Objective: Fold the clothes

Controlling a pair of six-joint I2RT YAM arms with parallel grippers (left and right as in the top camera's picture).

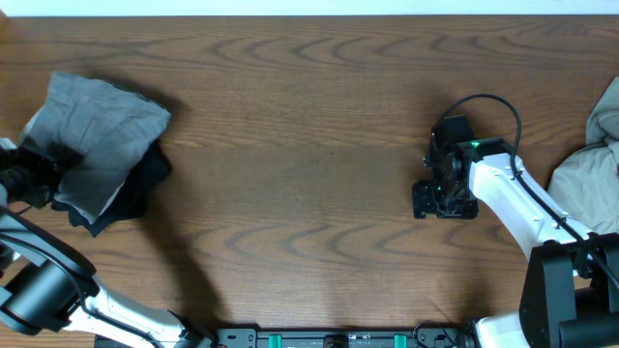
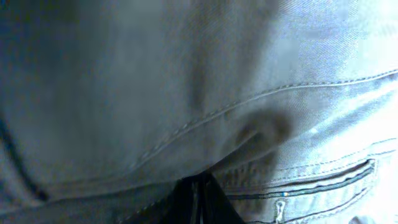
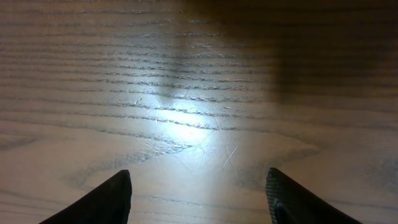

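Note:
Grey shorts (image 1: 97, 130) lie bunched at the table's far left, with a dark patch under their right edge. My left gripper (image 1: 34, 174) is at their left edge. In the left wrist view grey cloth (image 2: 186, 93) with seams and a pocket fills the frame, and the dark fingers (image 2: 200, 198) are pressed together on a fold of it. A pale beige garment (image 1: 592, 159) is heaped at the right edge. My right gripper (image 1: 443, 203) hovers over bare wood right of centre, apart from both garments. In its own view the right gripper (image 3: 199, 183) is open with nothing between the fingers.
The brown wooden table (image 1: 309, 145) spans the view, with its far edge along the top. The right arm's white link (image 1: 513, 198) slants from the lower right. The left arm (image 1: 48, 280) rises from the lower left corner.

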